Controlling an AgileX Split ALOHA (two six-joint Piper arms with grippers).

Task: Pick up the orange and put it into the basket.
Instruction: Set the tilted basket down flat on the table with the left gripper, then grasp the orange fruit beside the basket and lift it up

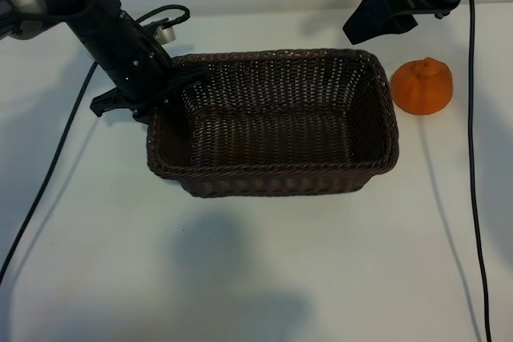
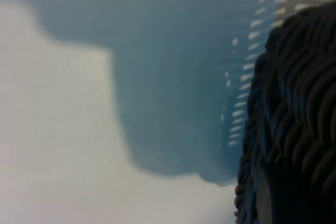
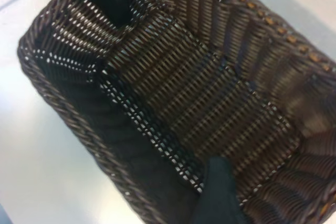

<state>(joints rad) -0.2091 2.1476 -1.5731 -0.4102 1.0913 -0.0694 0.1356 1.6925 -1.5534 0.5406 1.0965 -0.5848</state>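
Observation:
The dark brown wicker basket (image 1: 272, 170) stands in the middle of the white table with nothing in it. The orange (image 1: 422, 86) sits on the table just right of the basket's far right corner, untouched. My left gripper (image 1: 178, 84) is shut on the basket's left rim near the far corner. The weave (image 2: 299, 103) fills one side of the left wrist view. My right gripper (image 1: 367, 26) hangs open and holds nothing, above the far right corner and up and left of the orange. The right wrist view looks down into the basket (image 3: 199, 93) past one dark finger (image 3: 218, 192).
Black cables trail down the table on the left (image 1: 48, 174) and on the right (image 1: 473, 158). Bare white tabletop (image 1: 256, 278) lies in front of the basket.

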